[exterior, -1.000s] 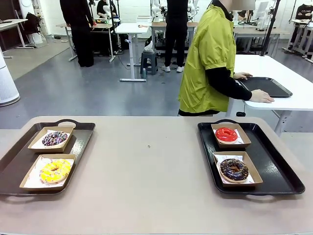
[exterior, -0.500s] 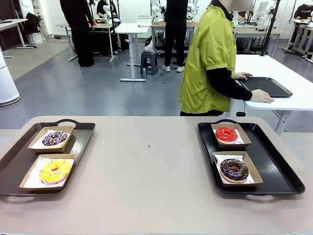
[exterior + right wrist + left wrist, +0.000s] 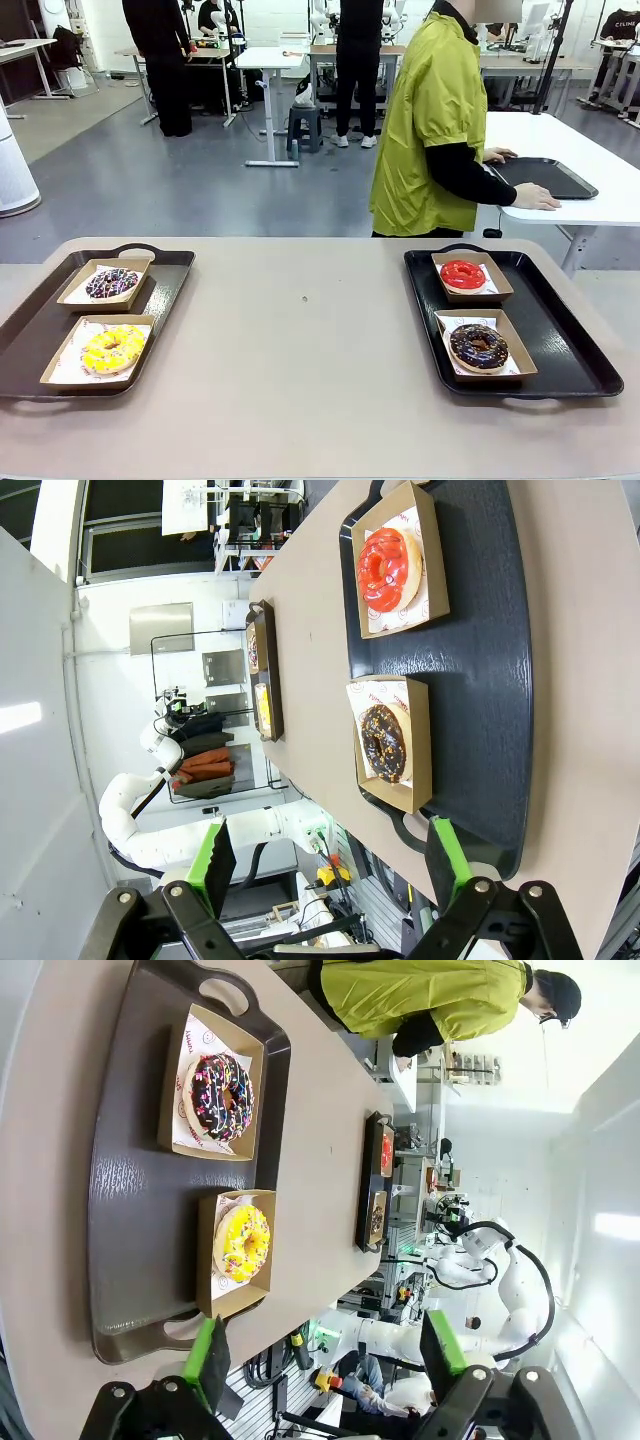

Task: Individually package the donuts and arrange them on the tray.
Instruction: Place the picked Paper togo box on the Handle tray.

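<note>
Since the earlier frames only the person in the yellow-green jacket (image 3: pixel 432 120) has shifted, slightly toward the white side table (image 3: pixel 560 170) on which both hands rest; nothing on the counter (image 3: pixel 300 360) has moved.

Left black tray (image 3: pixel 40 330): two shallow cardboard boxes lined with printed paper. The far box (image 3: pixel 105 284) holds the purple-dark donut (image 3: pixel 112 282) with white sprinkles. The near box (image 3: pixel 98 352) holds the yellow donut (image 3: pixel 113 348).

Right black tray (image 3: pixel 560 330), well apart from the left tray across the bare middle of the counter: the far box (image 3: pixel 471 277) holds the glossy red donut (image 3: pixel 462 274); the near box (image 3: pixel 486 347) holds the chocolate donut (image 3: pixel 478 346) with sprinkles. Each donut lies flat in its own open box.

Left wrist view: the left gripper (image 3: pixel 325 1358) hangs back short of the left tray's near side, its jaws spread apart and holding nothing, green pads (image 3: pixel 205 1358) facing inward. The yellow donut (image 3: pixel 243 1243) lies closest to it, the purple-dark donut (image 3: pixel 221 1097) beyond.

Right wrist view: the right gripper (image 3: pixel 330 855) hangs back short of the right tray's near side, its jaws likewise spread and holding nothing. The chocolate donut (image 3: pixel 384 742) lies closest to it, the red donut (image 3: pixel 388 568) beyond.
</note>
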{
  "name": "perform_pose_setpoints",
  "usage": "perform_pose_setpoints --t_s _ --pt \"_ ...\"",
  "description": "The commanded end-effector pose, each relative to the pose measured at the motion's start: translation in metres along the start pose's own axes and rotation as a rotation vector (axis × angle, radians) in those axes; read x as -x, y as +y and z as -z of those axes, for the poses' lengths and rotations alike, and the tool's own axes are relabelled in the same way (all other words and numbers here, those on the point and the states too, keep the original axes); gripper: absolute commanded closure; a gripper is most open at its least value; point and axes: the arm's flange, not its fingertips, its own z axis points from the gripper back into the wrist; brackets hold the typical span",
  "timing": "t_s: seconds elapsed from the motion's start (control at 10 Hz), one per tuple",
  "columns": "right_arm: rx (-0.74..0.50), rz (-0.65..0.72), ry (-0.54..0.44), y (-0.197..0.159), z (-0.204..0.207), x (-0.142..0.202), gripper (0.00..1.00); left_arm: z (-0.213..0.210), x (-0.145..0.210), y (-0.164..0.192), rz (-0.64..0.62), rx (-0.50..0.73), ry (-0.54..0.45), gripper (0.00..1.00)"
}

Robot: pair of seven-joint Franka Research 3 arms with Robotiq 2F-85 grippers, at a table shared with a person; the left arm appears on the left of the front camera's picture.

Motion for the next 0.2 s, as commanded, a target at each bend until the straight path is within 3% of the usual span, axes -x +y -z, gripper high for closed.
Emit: perform_pose_setpoints --t_s 0.0,0.1 --pt "0.002 -0.001 0.01 0.0006 -0.0016 0.0003 0.0 0.0004 0.0047 -0.001 0.006 -0.001 -0.01 0.0" --pt "0.002 -0.001 0.01 0.0006 -0.0016 0.0003 0.0 0.0004 0.0047 -0.001 0.006 -0.001 -0.01 0.0"
